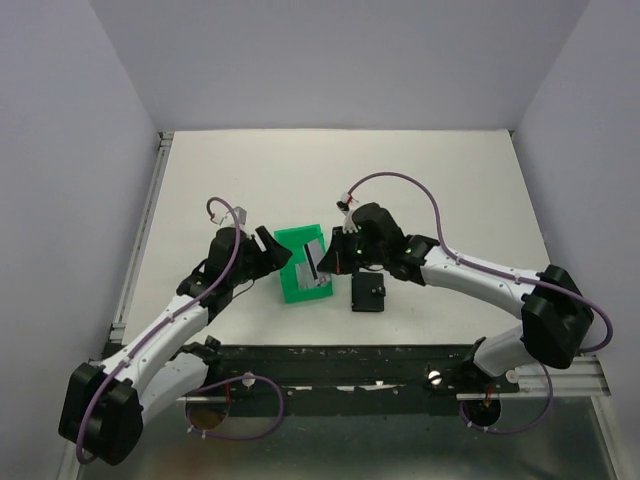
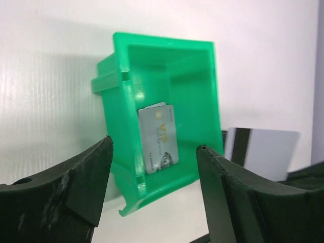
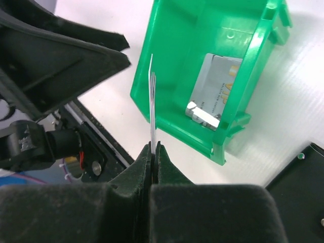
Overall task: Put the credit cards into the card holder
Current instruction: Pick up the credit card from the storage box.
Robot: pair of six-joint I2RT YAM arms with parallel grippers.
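Observation:
My right gripper (image 3: 154,147) is shut on thin credit cards (image 3: 152,101) that stand edge-on above its fingertips. In the left wrist view their white back with a dark stripe (image 2: 263,152) shows to the right of the bin. A silvery-grey credit card (image 2: 159,137) lies inside the green bin (image 1: 303,262), with a white one partly hidden behind it. The black card holder (image 1: 367,293) lies closed on the table just right of the bin, below the right gripper (image 1: 325,262). My left gripper (image 2: 154,144) is open at the bin's left side (image 1: 268,245), holding nothing.
The green bin (image 3: 167,109) sits mid-table between the two grippers, its opening turned toward the left wrist camera. White walls close in the table on three sides. A black rail (image 1: 350,360) runs along the near edge by the arm bases.

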